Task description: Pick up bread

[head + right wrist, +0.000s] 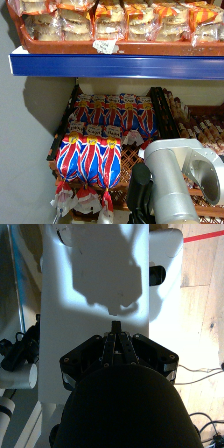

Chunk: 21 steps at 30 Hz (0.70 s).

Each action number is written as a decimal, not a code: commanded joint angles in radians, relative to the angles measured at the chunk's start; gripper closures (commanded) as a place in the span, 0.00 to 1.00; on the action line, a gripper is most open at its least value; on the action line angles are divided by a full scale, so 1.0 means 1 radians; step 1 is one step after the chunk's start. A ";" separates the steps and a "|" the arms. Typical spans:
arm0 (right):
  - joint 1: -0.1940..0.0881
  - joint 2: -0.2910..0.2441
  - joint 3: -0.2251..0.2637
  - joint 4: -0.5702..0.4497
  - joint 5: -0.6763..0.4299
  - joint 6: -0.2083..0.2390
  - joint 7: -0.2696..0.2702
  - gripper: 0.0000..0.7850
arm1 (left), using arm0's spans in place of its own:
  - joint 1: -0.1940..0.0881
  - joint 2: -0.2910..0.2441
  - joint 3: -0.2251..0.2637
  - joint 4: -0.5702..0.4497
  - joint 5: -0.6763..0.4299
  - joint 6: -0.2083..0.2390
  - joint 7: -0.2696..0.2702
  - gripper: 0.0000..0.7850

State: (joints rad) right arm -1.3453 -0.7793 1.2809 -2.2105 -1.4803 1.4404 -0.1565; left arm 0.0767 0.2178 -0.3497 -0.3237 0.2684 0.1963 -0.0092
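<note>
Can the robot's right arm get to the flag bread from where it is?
Probably yes: the bread lies uncovered at the crate's front, and the right arm is low beside it, with nothing between them.

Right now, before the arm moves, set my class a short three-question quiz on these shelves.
1. True or false: the Union Jack bread sits above the blue shelf edge.
2. What fills the brown tray on the top shelf? A) pale buns in orange-topped packs B) long brown loaves C) bottles
3. Short answer: in the head view, on which side of the front row of Union Jack bread does the right arm show?

Key: 1 false, it sits below; 2 A; 3 the robot's right.
</note>
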 commanded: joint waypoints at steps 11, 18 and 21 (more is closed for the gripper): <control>-0.002 0.006 -0.062 -0.007 -0.017 0.065 -0.017 0.99 | 0.000 0.000 0.000 0.000 0.000 0.000 0.000 1.00; 0.000 0.008 -0.086 -0.006 -0.014 0.069 -0.023 0.99 | 0.000 0.000 0.000 0.000 0.000 0.000 0.000 1.00; 0.001 0.006 -0.092 -0.007 -0.013 0.070 -0.023 0.99 | 0.000 0.000 0.000 0.000 0.000 0.000 0.000 1.00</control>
State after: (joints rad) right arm -1.3452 -0.7725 1.1915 -2.2173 -1.4946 1.5093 -0.1797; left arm 0.0767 0.2178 -0.3497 -0.3237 0.2684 0.1963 -0.0092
